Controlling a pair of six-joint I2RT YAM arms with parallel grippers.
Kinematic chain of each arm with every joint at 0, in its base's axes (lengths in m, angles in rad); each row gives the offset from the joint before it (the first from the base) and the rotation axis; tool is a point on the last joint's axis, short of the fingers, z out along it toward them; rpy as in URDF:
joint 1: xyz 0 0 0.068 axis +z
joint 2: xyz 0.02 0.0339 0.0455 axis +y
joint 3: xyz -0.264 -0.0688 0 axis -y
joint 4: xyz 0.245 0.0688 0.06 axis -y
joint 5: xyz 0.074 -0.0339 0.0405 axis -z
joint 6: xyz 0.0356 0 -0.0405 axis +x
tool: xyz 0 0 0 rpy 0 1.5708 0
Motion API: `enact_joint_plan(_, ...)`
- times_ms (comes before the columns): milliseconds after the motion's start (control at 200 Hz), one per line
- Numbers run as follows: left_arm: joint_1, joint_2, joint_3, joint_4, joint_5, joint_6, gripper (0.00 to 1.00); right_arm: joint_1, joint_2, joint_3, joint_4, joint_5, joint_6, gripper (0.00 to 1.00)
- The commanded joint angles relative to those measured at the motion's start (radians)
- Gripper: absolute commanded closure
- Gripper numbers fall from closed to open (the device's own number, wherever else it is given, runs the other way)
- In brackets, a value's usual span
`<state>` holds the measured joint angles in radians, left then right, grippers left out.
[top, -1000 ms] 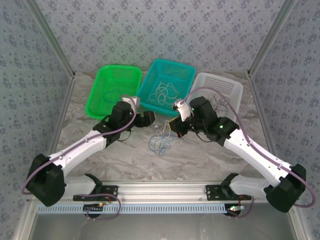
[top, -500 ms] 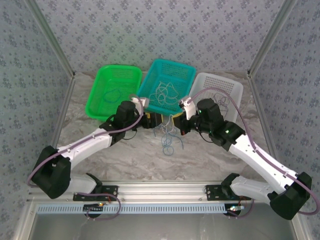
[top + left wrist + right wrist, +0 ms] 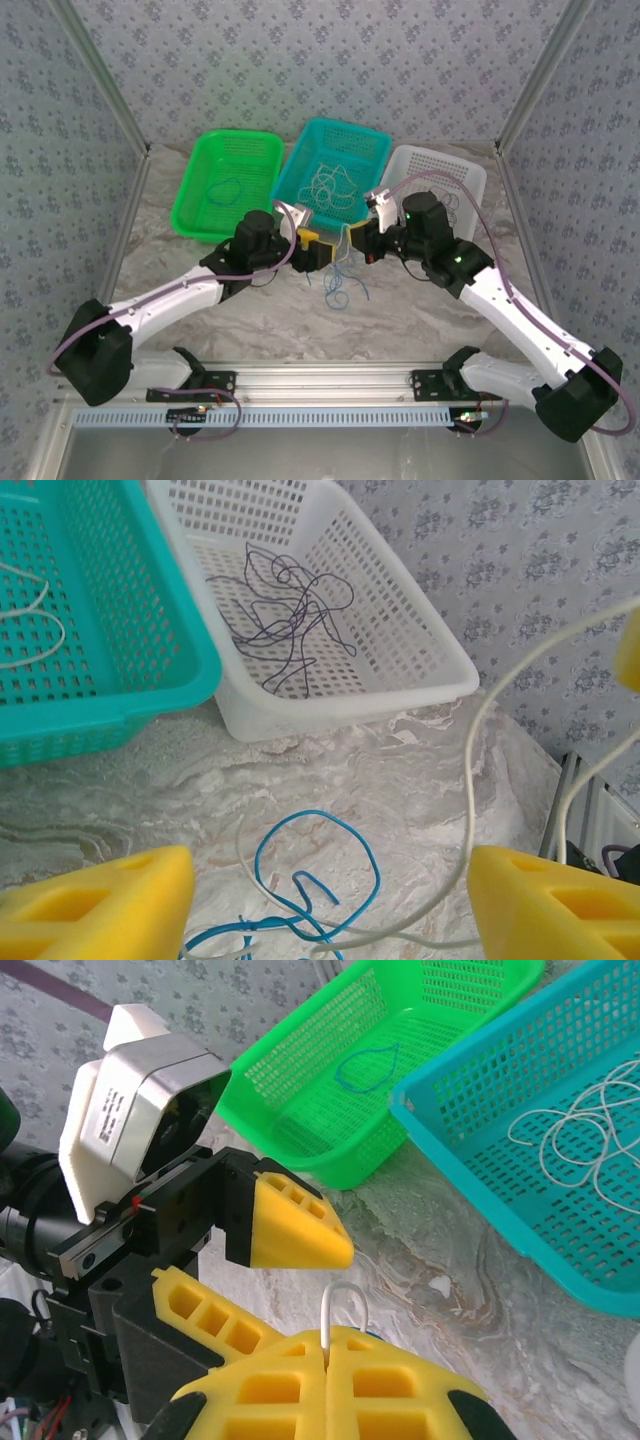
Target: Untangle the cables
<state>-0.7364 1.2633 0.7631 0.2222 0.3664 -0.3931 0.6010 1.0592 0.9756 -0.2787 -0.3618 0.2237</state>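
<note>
the left gripper (image 3: 325,905), jaws wide and holding nothing, had swung in beside the right gripper (image 3: 328,1350), which stayed pinched on a white cable (image 3: 342,1305). the blue-and-white tangle (image 3: 340,285) lay mid-frame below the teal basket (image 3: 350,127), ready for parting.

A green basket (image 3: 195,195), teal basket (image 3: 352,148), white basket (image 3: 452,170), blue cable (image 3: 318,814), white cable (image 3: 343,1292), floral-patterned walls (image 3: 320,60).

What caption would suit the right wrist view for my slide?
The right gripper, shut on a white cable, faces the open left gripper; green basket and teal basket behind.
</note>
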Motion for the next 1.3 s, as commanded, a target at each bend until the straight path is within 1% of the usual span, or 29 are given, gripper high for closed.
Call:
enact_joint_plan(0, -0.013, -0.024, -0.006, 0.031, -0.012, 0.055, 0.29, -0.006, 0.005, -0.002, 0.044, -0.070, 0.040, 1.00)
enact_joint_plan(170, -0.026, -0.023, -0.003, 0.035, -0.029, 0.066, 0.30, -0.010, 0.008, -0.002, 0.036, -0.074, 0.044, 1.00)
enact_joint_plan(315, -0.030, 0.001, 0.024, 0.009, -0.052, 0.086, 0.35, -0.009, 0.009, 0.004, 0.056, -0.125, 0.059, 1.00)
enact_joint_plan(400, -0.031, 0.029, 0.054, -0.017, -0.075, 0.098, 0.43, -0.009, 0.007, 0.010, 0.065, -0.156, 0.062, 1.00)
enact_joint_plan(505, -0.029, 0.051, 0.069, -0.011, -0.097, 0.099, 0.59, -0.010, 0.001, 0.012, 0.049, -0.180, 0.056, 1.00)
enact_joint_plan(585, -0.031, 0.058, 0.072, -0.016, -0.125, 0.092, 0.78, -0.013, -0.007, 0.014, 0.017, -0.163, 0.046, 1.00)
enact_joint_plan(650, -0.031, 0.054, 0.075, -0.045, -0.162, 0.090, 0.90, -0.019, -0.018, 0.004, 0.007, -0.151, 0.043, 1.00)
enact_joint_plan(770, -0.030, 0.023, 0.083, -0.110, -0.242, 0.089, 0.98, -0.035, -0.015, -0.002, -0.042, -0.124, 0.031, 1.00)
enact_joint_plan(815, -0.029, 0.008, 0.090, -0.142, -0.290, 0.091, 1.00, -0.039, -0.003, 0.002, -0.075, -0.117, 0.023, 1.00)
enact_joint_plan(969, -0.031, -0.061, 0.122, -0.214, -0.394, 0.116, 1.00, -0.047, 0.023, 0.015, -0.151, -0.060, 0.008, 1.00)
enact_joint_plan(999, -0.029, -0.074, 0.129, -0.222, -0.409, 0.122, 1.00, -0.049, 0.025, 0.014, -0.162, -0.038, 0.008, 0.96)
enact_joint_plan(1034, -0.030, -0.090, 0.136, -0.230, -0.419, 0.126, 1.00, -0.051, 0.029, 0.015, -0.176, -0.010, 0.004, 0.95)
enact_joint_plan(1069, -0.031, -0.105, 0.143, -0.234, -0.419, 0.129, 1.00, -0.050, 0.034, 0.014, -0.186, 0.010, 0.000, 0.93)
enact_joint_plan(1099, -0.032, -0.113, 0.149, -0.238, -0.412, 0.132, 1.00, -0.052, 0.038, 0.015, -0.194, 0.035, 0.002, 0.87)
enact_joint_plan(1114, -0.032, -0.117, 0.153, -0.240, -0.406, 0.132, 1.00, -0.051, 0.040, 0.014, -0.199, 0.049, 0.006, 0.85)
enact_joint_plan(1204, -0.032, -0.122, 0.181, -0.262, -0.375, 0.124, 1.00, -0.051, 0.049, 0.011, -0.207, 0.113, 0.021, 0.84)
enact_joint_plan(1294, -0.031, -0.111, 0.201, -0.277, -0.338, 0.105, 1.00, -0.051, 0.054, 0.008, -0.207, 0.145, 0.034, 0.72)
